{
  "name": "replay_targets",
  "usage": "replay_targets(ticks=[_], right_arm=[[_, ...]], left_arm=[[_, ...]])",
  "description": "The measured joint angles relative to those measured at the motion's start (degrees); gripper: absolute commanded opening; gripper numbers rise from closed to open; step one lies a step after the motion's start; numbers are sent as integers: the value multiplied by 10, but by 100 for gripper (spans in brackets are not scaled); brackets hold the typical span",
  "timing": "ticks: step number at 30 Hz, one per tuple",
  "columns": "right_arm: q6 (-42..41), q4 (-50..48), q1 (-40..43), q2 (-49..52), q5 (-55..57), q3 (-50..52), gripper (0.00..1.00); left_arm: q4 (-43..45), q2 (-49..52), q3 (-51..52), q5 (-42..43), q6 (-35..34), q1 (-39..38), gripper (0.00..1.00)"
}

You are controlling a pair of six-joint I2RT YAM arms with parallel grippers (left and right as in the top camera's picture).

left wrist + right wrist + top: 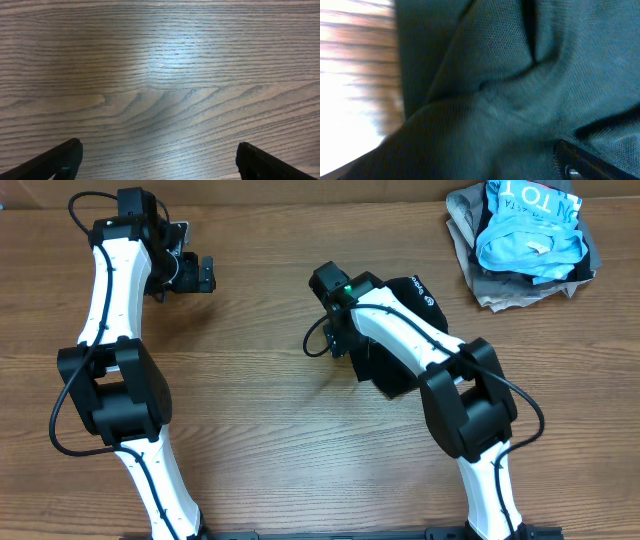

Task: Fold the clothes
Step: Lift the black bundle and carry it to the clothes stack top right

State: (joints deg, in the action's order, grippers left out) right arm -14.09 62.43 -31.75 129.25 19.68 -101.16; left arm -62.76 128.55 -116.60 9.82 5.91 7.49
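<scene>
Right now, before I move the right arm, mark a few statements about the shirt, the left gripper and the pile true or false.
1. The left gripper is open over bare table. True.
2. The black T-shirt lies spread flat. False: it is a creased bundle under the right arm.
3. The light blue garment lies on the grey-tan garment at the far right corner. True.
4. The left gripper touches the black T-shirt. False: it is well clear of it.

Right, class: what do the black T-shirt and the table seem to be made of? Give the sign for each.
Black T-shirt: thin, soft knit cloth, matte; the right wrist view shows a fine mesh texture and loose creases. The fibre cannot be told. Table: wood or wood-look laminate, smooth with slight sheen; grain lines run across it and light glares off it.
</scene>
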Motion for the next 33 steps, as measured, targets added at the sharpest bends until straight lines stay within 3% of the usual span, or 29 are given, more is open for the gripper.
replay_targets(ticks=[2,5,6,9,10,17,23,33], right_arm=[[-3,0,3,5,-3,0,88],[-2,0,5,6,-10,0,66],[-6,-1,5,6,-13,0,48],[-7,-3,5,7,-17,0,10],[-7,-4,5,7,-17,0,4],[-31,4,5,7,-15,-1,4],[-42,84,18,3,-17,-40,4],[-18,197,123,-101,-25,-285,4]], left_arm=[[0,0,0,0,0,0,100],[-2,0,0,0,0,0,100],[-2,0,0,0,0,0,100],[-2,0,0,0,0,0,100],[-2,0,0,0,0,0,100],[-2,0,0,0,0,0,100],[-2,0,0,0,0,0,100],[-2,0,0,0,0,0,100]])
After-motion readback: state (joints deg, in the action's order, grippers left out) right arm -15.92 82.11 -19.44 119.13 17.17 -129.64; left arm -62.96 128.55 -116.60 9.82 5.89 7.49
